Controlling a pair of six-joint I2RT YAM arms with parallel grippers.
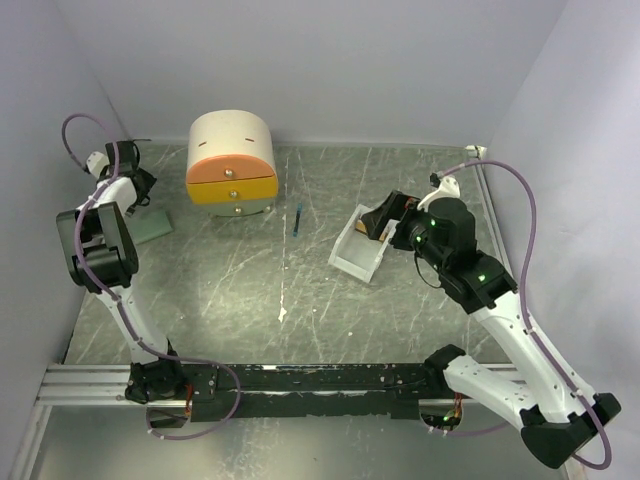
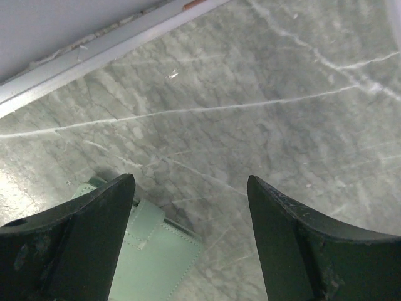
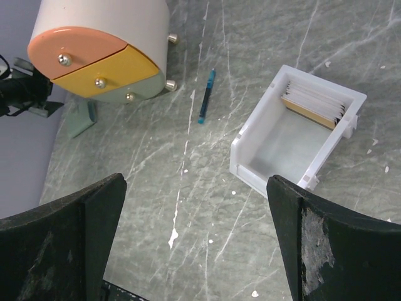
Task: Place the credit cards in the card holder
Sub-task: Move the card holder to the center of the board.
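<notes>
Left end effector [image 2: 191, 182] open, pale green flat card holder [image 2: 156, 257] under its left finger. Right end effector [image 3: 197, 182] open; thin brownish cards [image 3: 310, 113] in white rectangular tray [image 3: 241, 164] ahead-right.

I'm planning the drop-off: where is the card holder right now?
The card holder lies flat at the far left of the top view, just by the open left hand and left of the cream-and-orange drawer box.

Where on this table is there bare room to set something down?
Bare: the wide middle of the table, between drawer box, white tray and the near rail. Crowded: card holder corner, and the tray by the right fingers.
</notes>
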